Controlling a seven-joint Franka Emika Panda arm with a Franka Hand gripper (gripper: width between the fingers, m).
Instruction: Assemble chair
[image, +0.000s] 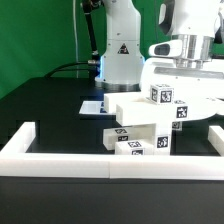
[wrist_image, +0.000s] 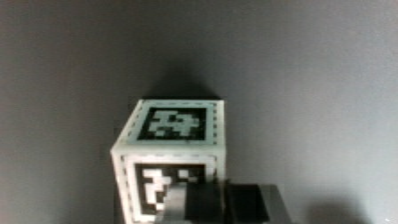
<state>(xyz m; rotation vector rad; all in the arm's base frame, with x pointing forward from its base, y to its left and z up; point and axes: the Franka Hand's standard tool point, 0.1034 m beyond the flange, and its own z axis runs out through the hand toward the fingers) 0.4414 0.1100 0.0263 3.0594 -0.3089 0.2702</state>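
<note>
My gripper (image: 176, 97) hangs low at the exterior view's right, behind a pile of white chair parts (image: 138, 137) with black-and-white tags. It is shut on nothing, by a small white block that stands behind the pile. In the wrist view the block (wrist_image: 175, 150) runs away from the camera, with one tag on its end face and one on its side. My dark fingers (wrist_image: 228, 205) show in front of it at the frame's edge. The fingertips are hidden in the exterior view.
The long low white border wall (image: 90, 160) runs along the front with a raised corner at the exterior view's left (image: 22, 135). The marker board (image: 93, 105) lies flat behind the pile. The arm's base (image: 118, 55) stands at the back.
</note>
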